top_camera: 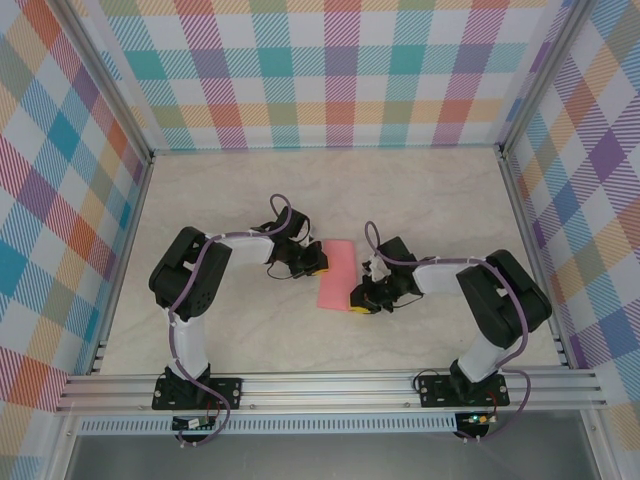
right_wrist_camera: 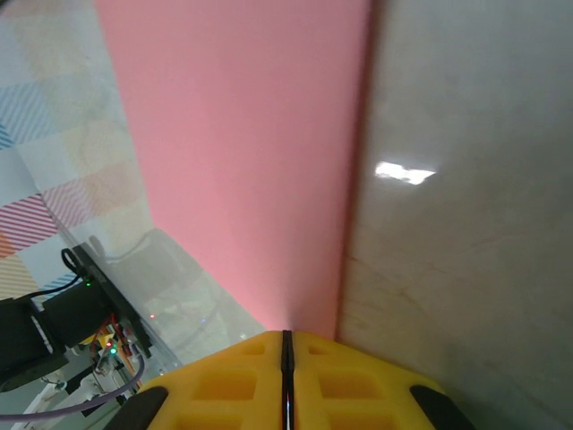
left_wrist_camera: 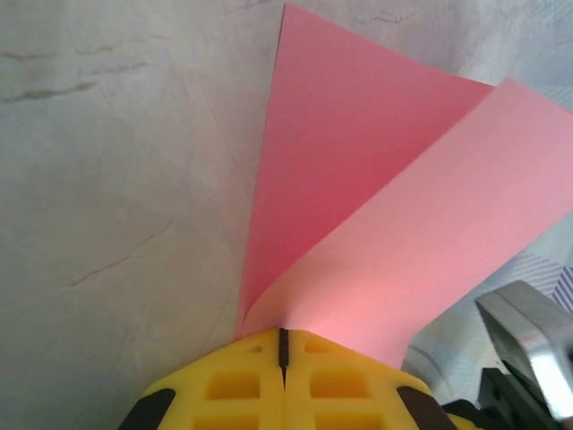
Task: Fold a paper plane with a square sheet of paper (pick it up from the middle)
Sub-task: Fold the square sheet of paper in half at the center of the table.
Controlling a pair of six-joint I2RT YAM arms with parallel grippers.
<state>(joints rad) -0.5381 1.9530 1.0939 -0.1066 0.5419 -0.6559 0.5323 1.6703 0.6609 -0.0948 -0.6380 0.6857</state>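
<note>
Sheet: The pink sheet of paper [top_camera: 337,272] sits in the middle of the worktop [top_camera: 430,200], between my two arms. From above it looks long, not square, so I think it is folded in half.
Long side: It runs from far to near, and the near end leans a little to the left.
Left pincer: The left pincer [top_camera: 312,262] has its tips pressed together on the left long edge, toward the far end. Up close, two layers fan out from the tips [left_wrist_camera: 283,345], and the top one curls up.
Right pincer: The right pincer [top_camera: 360,303] is at the near right corner. The pink runs right into its shut tips [right_wrist_camera: 286,345], so I judge it is pressing and sliding along the folded edge, though this view is blurry.
Nearer arm: Both are touching the sheet, one on each side.
What counts next: The top layer is not lying flat. It has to come down square on the bottom one as I press the crease.
In the way: Nothing lies on the sheet. The sheet is narrow, so my two pincers are near each other and could bump.
</note>
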